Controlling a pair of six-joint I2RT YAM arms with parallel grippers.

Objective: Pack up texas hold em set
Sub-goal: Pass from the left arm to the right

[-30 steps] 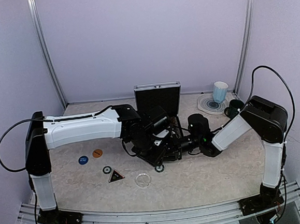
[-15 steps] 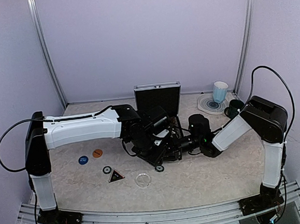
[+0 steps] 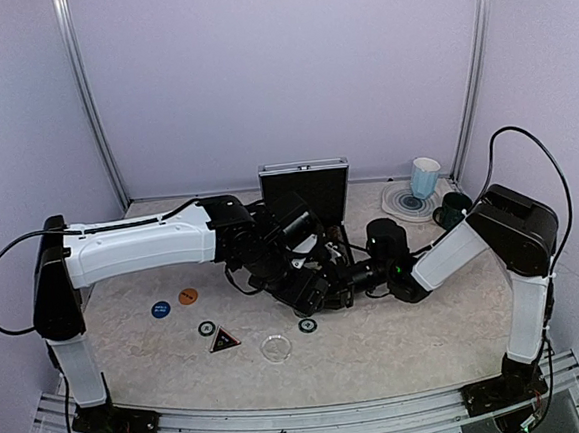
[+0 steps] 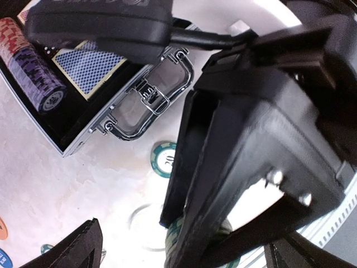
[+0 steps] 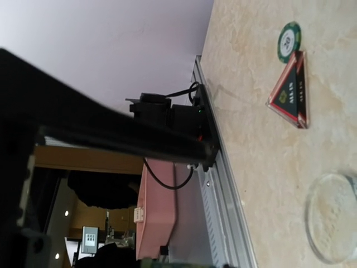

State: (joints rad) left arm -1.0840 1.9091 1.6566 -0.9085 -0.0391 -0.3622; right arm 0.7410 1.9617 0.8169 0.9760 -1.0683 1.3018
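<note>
Overhead plus close wrist views, shared clear disc [image 3: 276,347] [image 5: 334,218]

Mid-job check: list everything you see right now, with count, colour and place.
case: one, silver, black-lined, open, centre back, mostly under both arms
chip rows: two seen, red and purple, inside case
card deck: one seen, blue-backed, inside case
green chips: two loose, one by the triangle, one in front of the case
black triangle: one, red-edged, front left
clear disc: one, front centre
blue disc: one, left
orange disc: one, right of blue disc
coaster: one, swirled, back right
light-blue mug: one, by the coaster
dark mug: one, right of coaster
left arm: white and black, over case
right arm: same, over case
</note>
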